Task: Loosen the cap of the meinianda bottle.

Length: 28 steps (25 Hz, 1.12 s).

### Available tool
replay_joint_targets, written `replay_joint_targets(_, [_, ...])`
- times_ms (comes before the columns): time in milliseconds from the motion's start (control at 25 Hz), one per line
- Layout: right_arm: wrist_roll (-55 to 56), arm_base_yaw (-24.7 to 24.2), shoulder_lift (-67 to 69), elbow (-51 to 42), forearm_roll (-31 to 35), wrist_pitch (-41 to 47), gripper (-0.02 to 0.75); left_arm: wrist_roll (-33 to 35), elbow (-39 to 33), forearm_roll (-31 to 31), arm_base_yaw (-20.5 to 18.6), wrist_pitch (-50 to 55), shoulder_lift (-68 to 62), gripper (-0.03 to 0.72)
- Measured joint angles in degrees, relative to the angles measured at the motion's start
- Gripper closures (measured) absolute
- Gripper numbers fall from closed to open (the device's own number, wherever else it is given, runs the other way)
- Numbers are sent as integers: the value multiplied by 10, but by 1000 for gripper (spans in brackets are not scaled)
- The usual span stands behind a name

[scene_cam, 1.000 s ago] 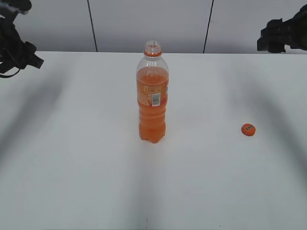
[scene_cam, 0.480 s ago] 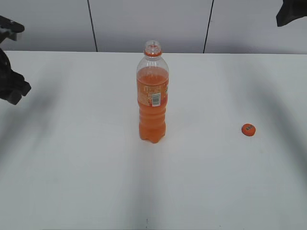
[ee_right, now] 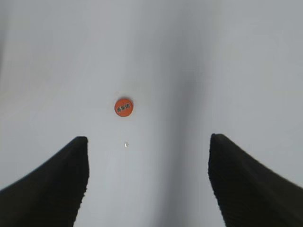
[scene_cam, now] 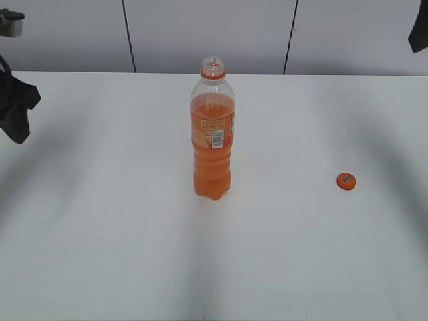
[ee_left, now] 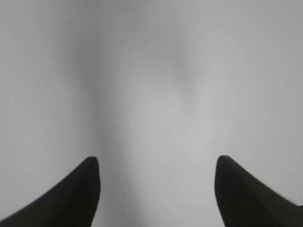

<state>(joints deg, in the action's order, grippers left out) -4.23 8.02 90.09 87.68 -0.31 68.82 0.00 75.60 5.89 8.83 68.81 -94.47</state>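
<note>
Presently we find the white table [scene_cam: 100, 254] carrying two items only, well apart from each other. The meinianda bottle [scene_cam: 212, 144] stands upright near the table's middle, its clear body filled with orange soda up to the shoulder, the part above that level clear. Its threaded mouth is uncovered above the orange neck ring [scene_cam: 213, 75], and the barcode patch on the label faces the exterior camera. The cap [scene_cam: 346, 180] lies flat on the table to the right of the bottle, dark mark upward; the right wrist view shows it on bare table ahead of the fingers, touching nothing.

We see the left gripper [ee_left: 156, 163] only as two dark fingertips [ee_left: 78, 198] spread wide over blurred white surface, grasping nothing. The right gripper [ee_right: 147, 139] likewise shows two spread fingertips [ee_right: 57, 189] with nothing between them. In the exterior view both arms are cut off by the frame: a dark piece of the left arm [scene_cam: 15, 110] at the left edge, a sliver of the right arm [scene_cam: 420, 30] at the top right corner. The cap's marking is too small to read.

Against the earlier frames, the bottle and cap have not shifted. The right arm has withdrawn almost wholly out of the exterior view, and the left arm has moved lower along the left edge.
</note>
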Motion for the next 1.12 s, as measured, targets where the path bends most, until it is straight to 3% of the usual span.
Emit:
replay_joint_targets(280, [-25, 0, -5, 2, -7, 8, 149, 5, 26, -43, 0, 8, 34, 221])
replay_joint_targets(680, [-27, 0, -70, 2, 3, 8, 149, 0, 24, -50, 0, 12, 143, 221])
replay_joint_targets(1120, [-26, 0, -159, 2, 6, 9, 149, -27, -76, -20, 0, 12, 272, 221])
